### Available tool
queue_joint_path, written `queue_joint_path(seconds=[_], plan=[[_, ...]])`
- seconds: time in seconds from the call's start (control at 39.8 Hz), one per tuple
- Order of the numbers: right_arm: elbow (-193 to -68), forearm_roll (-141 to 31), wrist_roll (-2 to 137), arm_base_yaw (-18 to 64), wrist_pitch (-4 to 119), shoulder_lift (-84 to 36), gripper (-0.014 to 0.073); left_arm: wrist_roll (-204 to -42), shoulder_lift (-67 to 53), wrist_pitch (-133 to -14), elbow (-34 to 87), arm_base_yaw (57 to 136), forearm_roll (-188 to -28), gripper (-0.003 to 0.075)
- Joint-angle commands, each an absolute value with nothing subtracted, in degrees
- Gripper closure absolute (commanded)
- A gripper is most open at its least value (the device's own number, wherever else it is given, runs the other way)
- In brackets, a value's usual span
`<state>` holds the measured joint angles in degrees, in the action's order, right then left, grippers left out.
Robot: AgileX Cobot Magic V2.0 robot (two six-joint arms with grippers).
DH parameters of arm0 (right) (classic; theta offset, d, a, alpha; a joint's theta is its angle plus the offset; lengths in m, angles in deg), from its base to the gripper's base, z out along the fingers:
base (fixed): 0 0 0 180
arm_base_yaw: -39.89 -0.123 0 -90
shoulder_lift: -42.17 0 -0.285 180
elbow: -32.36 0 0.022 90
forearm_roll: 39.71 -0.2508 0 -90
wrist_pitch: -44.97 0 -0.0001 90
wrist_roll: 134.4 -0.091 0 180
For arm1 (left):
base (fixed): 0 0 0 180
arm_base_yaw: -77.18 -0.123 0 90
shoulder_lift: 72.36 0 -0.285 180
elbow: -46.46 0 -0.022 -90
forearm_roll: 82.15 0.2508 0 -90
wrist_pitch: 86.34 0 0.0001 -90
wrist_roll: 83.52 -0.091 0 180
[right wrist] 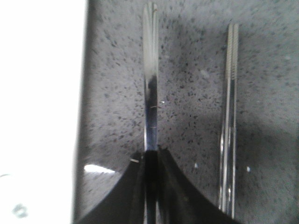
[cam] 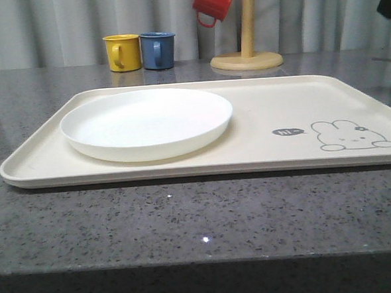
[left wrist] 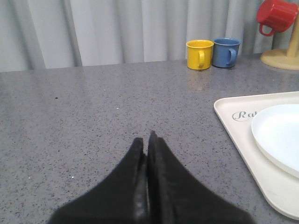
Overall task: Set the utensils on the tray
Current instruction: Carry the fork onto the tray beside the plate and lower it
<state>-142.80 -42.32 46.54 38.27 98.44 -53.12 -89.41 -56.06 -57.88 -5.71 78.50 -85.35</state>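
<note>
**Right gripper pinched a fork beside the tray**

The right gripper [right wrist: 151, 156] was closed on the fork [right wrist: 150, 70], which lay on the grey table [cam: 187, 220]. The chopsticks [right wrist: 229, 116] lay next to it. The left gripper [left wrist: 147, 140] was closed and held nothing. The white plate [cam: 146, 123] sat on the cream tray [cam: 273, 108]. Farther back stood a yellow mug [cam: 123, 52] and a blue mug [cam: 158, 50].

Plate [cam: 146, 123] hogs the left half of the tray [cam: 272, 102], right half is bare apart from the rabbit print. Near counter [cam: 187, 220] is wide open. Far side's cluttered: yellow mug [cam: 123, 52] touching the blue mug [cam: 158, 50], then the wooden mug tree [cam: 247, 50] with a red mug [cam: 213, 2] hanging off it.
</note>
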Motion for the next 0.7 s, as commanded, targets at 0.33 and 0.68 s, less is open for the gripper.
queue_joint_path(seconds=[0.33,0.68], plan=[[-152.1,-41.71,30.42,22.18,101.33,-50.9,0.061,-89.23,-55.47,-62.51,-4.22,78.38,-85.48,0.0739],[-152.1,-42.52,23.42,14.29,96.53,-57.0,0.061,-89.23,-55.47,-62.51,-4.22,78.38,-85.48,0.0739]])
